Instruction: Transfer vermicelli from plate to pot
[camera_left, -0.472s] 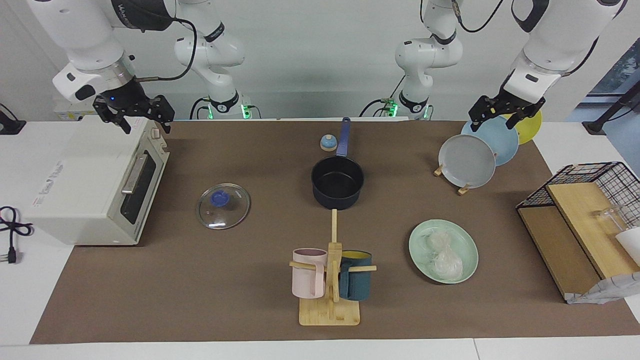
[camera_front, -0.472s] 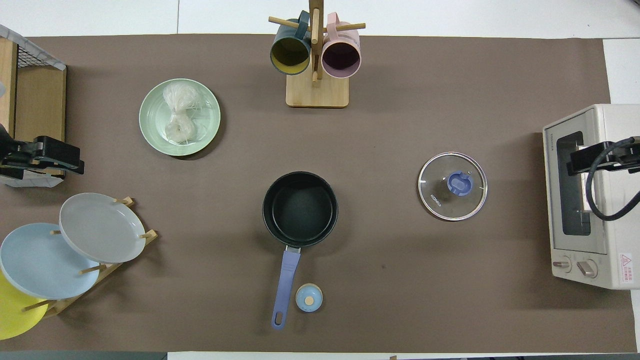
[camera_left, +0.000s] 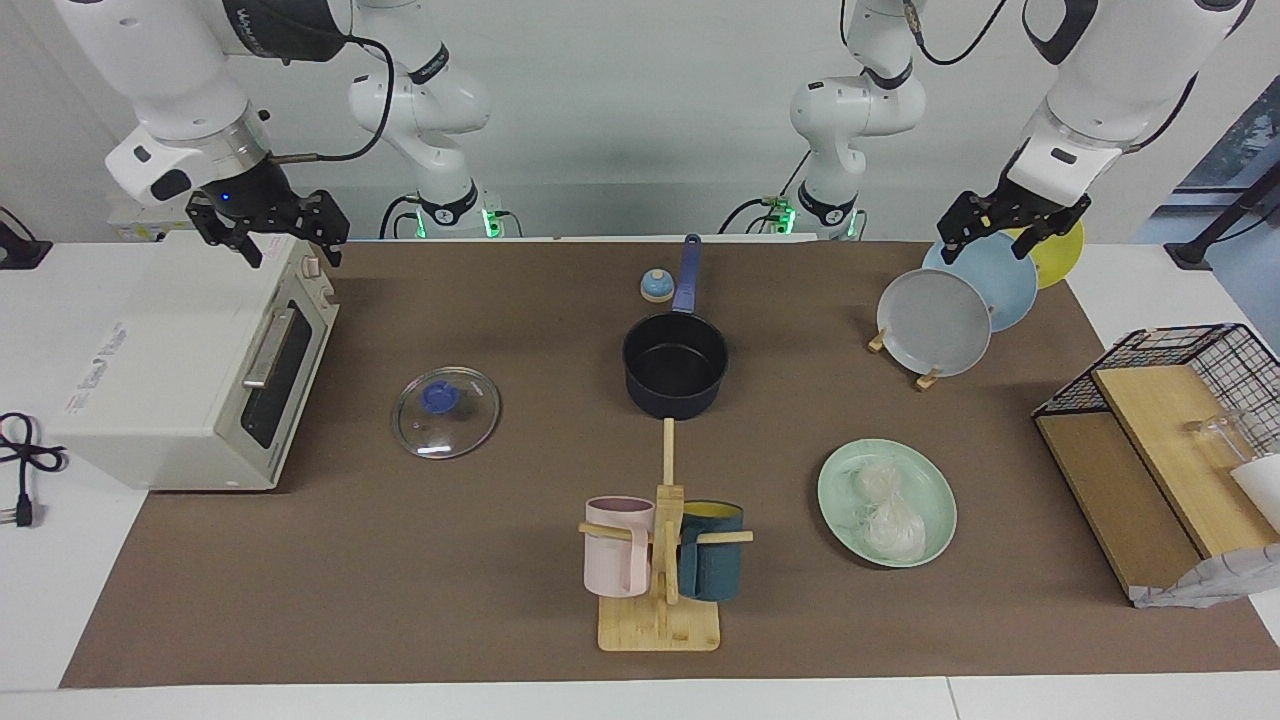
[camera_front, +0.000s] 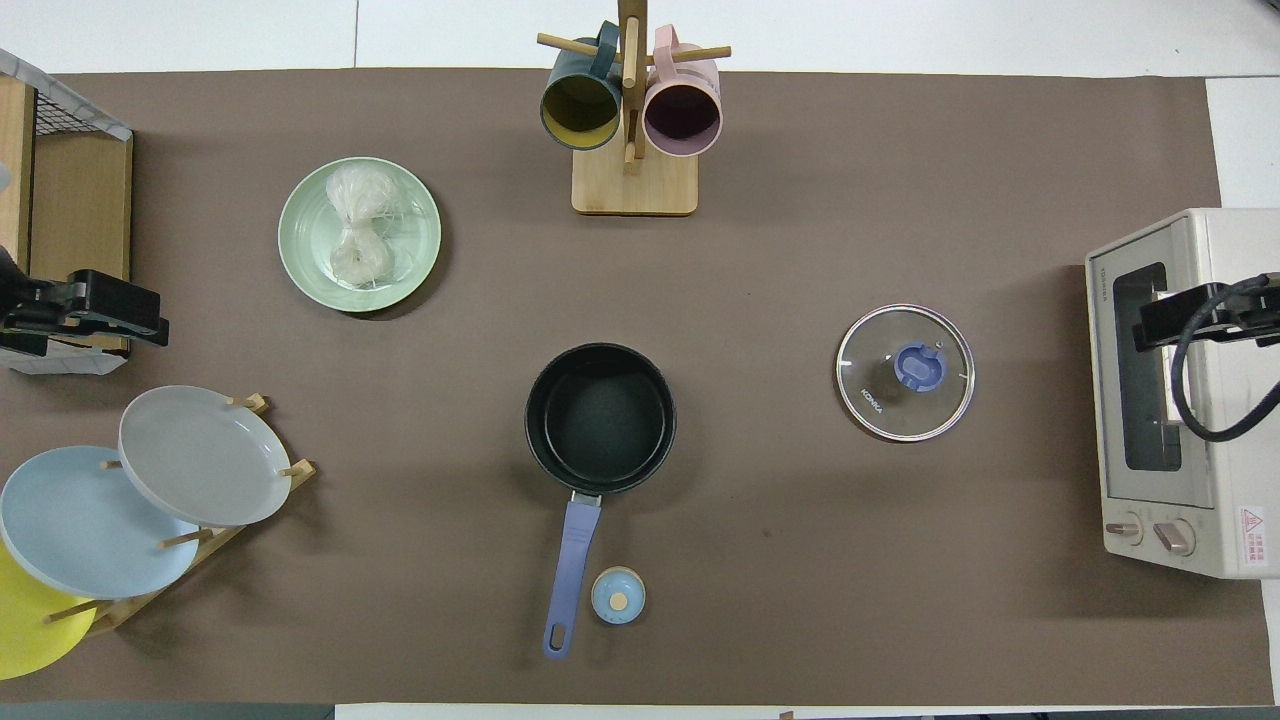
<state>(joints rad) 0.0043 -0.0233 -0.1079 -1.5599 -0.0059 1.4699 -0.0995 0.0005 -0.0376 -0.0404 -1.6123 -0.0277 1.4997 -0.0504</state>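
Note:
The vermicelli (camera_left: 885, 510) (camera_front: 358, 235) is a glossy whitish clump lying on the pale green plate (camera_left: 835, 480) (camera_front: 412, 215), toward the left arm's end of the table. The dark pot (camera_left: 675, 365) (camera_front: 600, 415) stands mid-table, nearer to the robots than the plate, with nothing in it and its blue handle (camera_left: 688, 270) pointing at the robots. My left gripper (camera_left: 985, 245) hangs open and holds nothing, up in the air near the plate rack. Over the toaster oven, my right gripper (camera_left: 290, 245) is also open and holds nothing. Both arms wait.
A glass lid (camera_left: 446, 412) lies between the pot and the toaster oven (camera_left: 180, 370). A mug tree (camera_left: 660, 560) with two mugs stands farther from the robots than the pot. A rack of plates (camera_left: 935, 322), a small blue knob (camera_left: 656, 287) and a wire basket (camera_left: 1170, 400) are also there.

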